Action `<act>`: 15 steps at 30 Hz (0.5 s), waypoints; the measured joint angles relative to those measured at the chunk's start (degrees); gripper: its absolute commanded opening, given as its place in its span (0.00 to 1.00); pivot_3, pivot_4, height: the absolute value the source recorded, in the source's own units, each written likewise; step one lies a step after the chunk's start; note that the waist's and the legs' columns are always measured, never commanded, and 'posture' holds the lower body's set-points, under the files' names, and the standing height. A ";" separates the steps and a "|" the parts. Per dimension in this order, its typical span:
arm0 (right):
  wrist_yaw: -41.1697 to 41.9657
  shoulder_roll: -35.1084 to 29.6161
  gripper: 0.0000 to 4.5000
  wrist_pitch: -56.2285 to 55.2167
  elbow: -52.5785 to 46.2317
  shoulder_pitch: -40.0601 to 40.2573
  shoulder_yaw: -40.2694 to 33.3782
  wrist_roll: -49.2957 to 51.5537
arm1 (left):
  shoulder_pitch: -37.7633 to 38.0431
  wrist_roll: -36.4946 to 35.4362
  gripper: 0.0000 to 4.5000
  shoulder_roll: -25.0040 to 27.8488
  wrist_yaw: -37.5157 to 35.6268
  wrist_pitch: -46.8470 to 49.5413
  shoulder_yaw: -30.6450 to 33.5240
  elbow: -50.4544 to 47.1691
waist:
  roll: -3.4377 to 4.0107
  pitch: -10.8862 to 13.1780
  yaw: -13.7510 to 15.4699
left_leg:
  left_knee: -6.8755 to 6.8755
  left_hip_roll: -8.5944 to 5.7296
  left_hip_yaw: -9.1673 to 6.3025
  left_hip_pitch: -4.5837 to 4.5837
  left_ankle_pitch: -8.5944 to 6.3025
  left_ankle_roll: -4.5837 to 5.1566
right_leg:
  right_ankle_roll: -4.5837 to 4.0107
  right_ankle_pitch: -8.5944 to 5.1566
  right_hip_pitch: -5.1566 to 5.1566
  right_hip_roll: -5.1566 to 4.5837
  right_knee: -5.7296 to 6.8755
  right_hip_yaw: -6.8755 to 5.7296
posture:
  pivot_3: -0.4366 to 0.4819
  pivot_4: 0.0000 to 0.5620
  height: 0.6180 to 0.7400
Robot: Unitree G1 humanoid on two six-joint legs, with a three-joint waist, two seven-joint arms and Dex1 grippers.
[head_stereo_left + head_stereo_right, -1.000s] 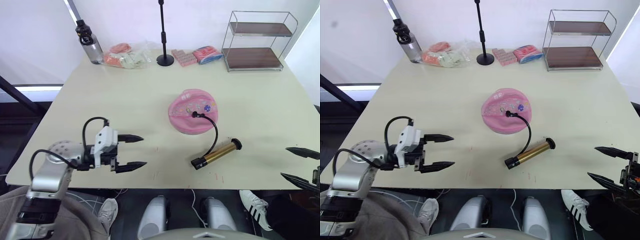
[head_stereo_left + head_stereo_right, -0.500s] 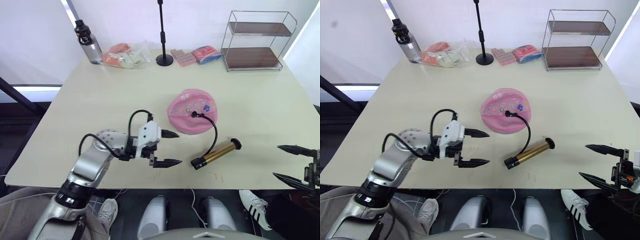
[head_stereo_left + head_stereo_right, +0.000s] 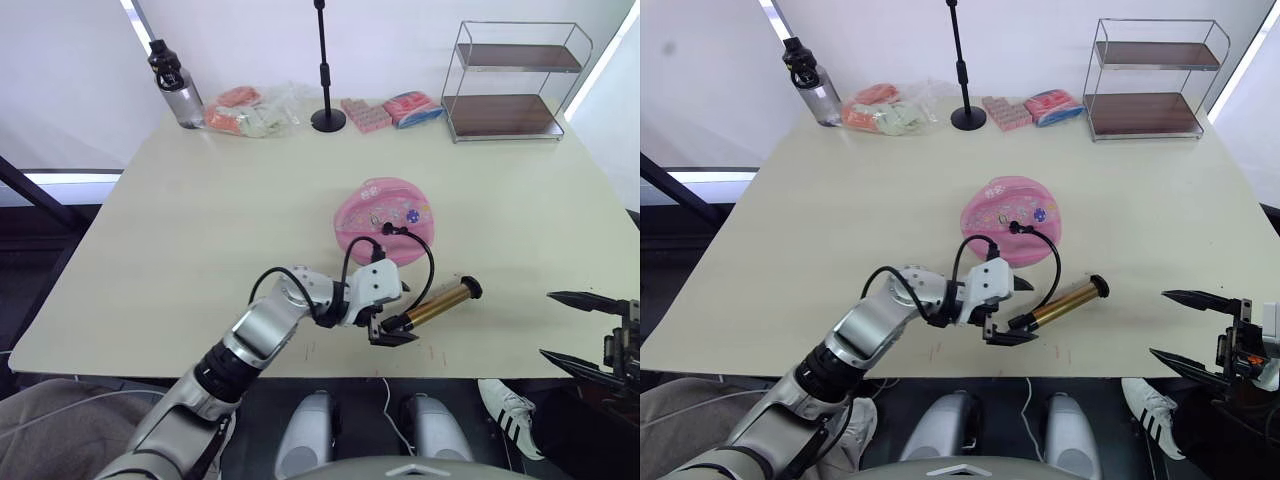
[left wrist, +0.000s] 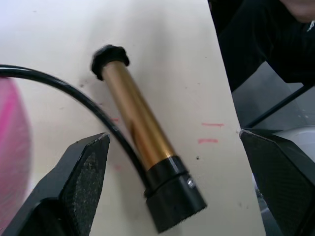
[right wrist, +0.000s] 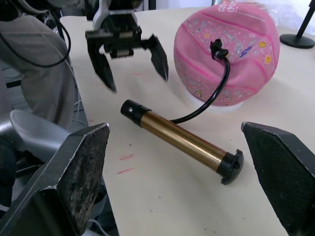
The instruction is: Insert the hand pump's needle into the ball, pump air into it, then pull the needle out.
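The pink ball (image 3: 384, 220) lies soft and wrinkled at the table's middle. A black hose (image 3: 430, 262) curves from the ball's valve down to the near end of the gold hand pump (image 3: 436, 305), which lies flat on the table. The needle is hidden where the hose meets the ball. My left gripper (image 3: 398, 314) is open, its fingers straddling the pump's black near end cap (image 4: 172, 196) without touching it. My right gripper (image 3: 547, 324) hangs open off the table's front right, facing the pump (image 5: 182, 140) and ball (image 5: 226, 49) from a distance.
Along the back edge stand a water bottle (image 3: 177, 85), bagged snacks (image 3: 250, 110), a black stand (image 3: 328, 100), coloured packs (image 3: 395, 110) and a wire shelf (image 3: 510, 80). The table's front edge (image 3: 300, 375) runs just below the pump.
My left arm has swept right across the table, from the front left to the pump's near end. The right gripper has barely moved. Ball and pump lie as before.
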 measured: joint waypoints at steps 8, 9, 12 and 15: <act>-0.22 0.00 1.00 0.21 -0.31 -0.85 0.22 -0.02 | -0.48 5.29 0.99 -1.80 5.30 4.21 -4.65 3.40 | 0.00 0.00 -0.01 | 0.02 0.00 -0.03 0.01 0.00 0.00 | 0.02 0.01 0.00 0.01 0.01 0.02 | 0.48 0.27 1.00; -0.28 0.00 1.00 0.28 -0.31 -1.14 0.40 -0.03 | -0.47 6.24 0.99 -2.51 6.42 4.23 -5.08 4.57 | 0.00 0.00 -0.01 | 0.03 0.00 -0.03 0.01 0.00 0.00 | 0.02 0.01 0.00 0.01 0.01 0.03 | 0.48 0.27 1.00; -0.34 0.00 1.00 0.42 -0.31 -1.34 0.46 -0.04 | -0.46 7.44 0.99 -3.66 7.84 4.31 -5.39 5.39 | -0.01 0.01 0.00 | 0.02 0.00 -0.07 0.00 0.00 0.00 | 0.02 0.01 0.00 0.01 0.00 0.02 | 0.48 0.27 1.00; -0.55 0.00 1.00 0.44 -0.31 -1.38 0.47 -0.07 | -0.36 8.83 0.99 -4.33 9.17 4.89 -5.86 6.46 | -0.01 0.00 0.00 | 0.01 0.00 -0.08 0.00 0.00 0.00 | 0.01 0.01 -0.01 0.01 0.01 0.02 | 0.48 0.27 1.00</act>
